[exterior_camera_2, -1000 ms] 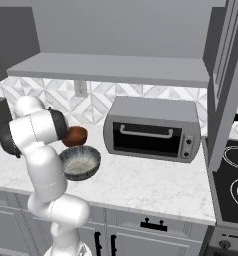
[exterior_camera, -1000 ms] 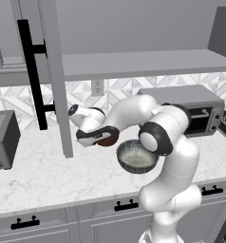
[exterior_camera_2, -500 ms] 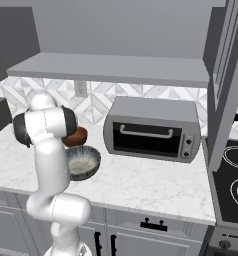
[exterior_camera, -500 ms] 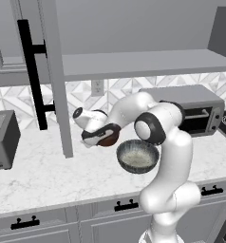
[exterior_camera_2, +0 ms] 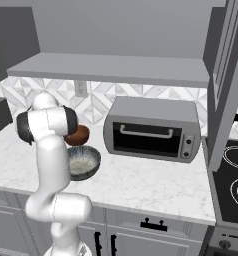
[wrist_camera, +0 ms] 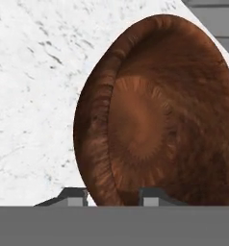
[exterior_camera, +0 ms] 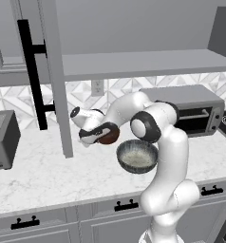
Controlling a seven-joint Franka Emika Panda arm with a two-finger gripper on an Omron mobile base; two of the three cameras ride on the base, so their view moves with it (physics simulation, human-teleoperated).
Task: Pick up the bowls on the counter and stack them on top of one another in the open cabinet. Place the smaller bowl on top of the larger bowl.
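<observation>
Right now, from the left base view, my jaws point(exterior_camera: 99, 136) sit at the small brown bowl point(exterior_camera: 108, 136), which hangs just over the white surface point(exterior_camera: 43, 173). The grey bowl point(exterior_camera: 137, 155) rests below and to the right of the jaws, close by, on that same surface. Up and to the left of the jaws stands the open cabinet door point(exterior_camera: 53, 71) with its black bar handle point(exterior_camera: 33, 71), and the cabinet shelf point(exterior_camera: 134, 64) runs above the jaws.

From the right base view, my own arm covers the jaws; the brown bowl point(exterior_camera_2: 78, 135) peeks out behind my elbow, with the grey bowl point(exterior_camera_2: 83, 161) just in front of it and the toaster oven point(exterior_camera_2: 152, 130) well off to the side.

From the hand view, the brown bowl point(wrist_camera: 157, 113) looms right between the finger tips point(wrist_camera: 152, 194), its rim passing between them, so I judge the jaws are pinching that rim.

I read this step as carrying off the smaller bowl while the larger one is not yet in the cabinet. Next I would need to lift it clear and set it in the grey bowl on the counter, since the brown one must end on top.
</observation>
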